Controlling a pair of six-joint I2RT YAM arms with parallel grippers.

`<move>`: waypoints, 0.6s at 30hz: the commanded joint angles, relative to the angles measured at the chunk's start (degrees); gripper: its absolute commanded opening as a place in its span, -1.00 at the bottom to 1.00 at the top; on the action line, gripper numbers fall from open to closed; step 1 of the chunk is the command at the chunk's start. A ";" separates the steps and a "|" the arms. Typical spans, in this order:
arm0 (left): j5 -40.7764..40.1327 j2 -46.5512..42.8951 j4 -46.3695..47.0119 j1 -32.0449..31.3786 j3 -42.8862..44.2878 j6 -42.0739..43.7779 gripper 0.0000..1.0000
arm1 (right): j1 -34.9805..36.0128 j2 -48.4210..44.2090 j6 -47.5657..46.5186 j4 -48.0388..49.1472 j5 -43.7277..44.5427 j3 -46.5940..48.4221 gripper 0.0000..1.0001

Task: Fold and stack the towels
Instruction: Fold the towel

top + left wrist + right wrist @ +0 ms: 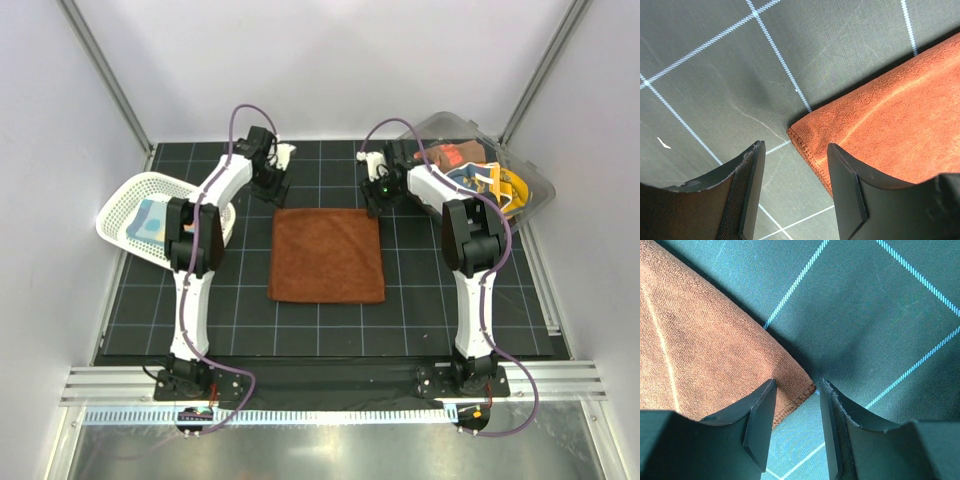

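Note:
A plain rust-brown towel [327, 255] lies flat and square on the black gridded mat. My left gripper [277, 190] hovers at its far left corner, jaws open. In the left wrist view that corner [802, 132] sits just ahead of the gap in the left gripper [795, 155], untouched. My right gripper [372, 205] is at the far right corner, also open. In the right wrist view the hemmed corner [802, 387] lies between the two fingers of the right gripper [796, 390], neither pressing on it. More crumpled towels [472, 170] fill the clear bin.
A white mesh basket [115, 205] stands tilted at the left edge of the mat with a pale blue cloth [152, 220] inside. The clear plastic bin [535, 188] sits at the back right corner. Metal frame posts rise at both back corners.

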 commanded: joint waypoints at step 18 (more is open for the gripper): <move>3.21 4.68 -3.26 0.65 4.75 2.84 0.01 | -0.06 1.91 -1.71 -0.44 0.25 4.47 -0.07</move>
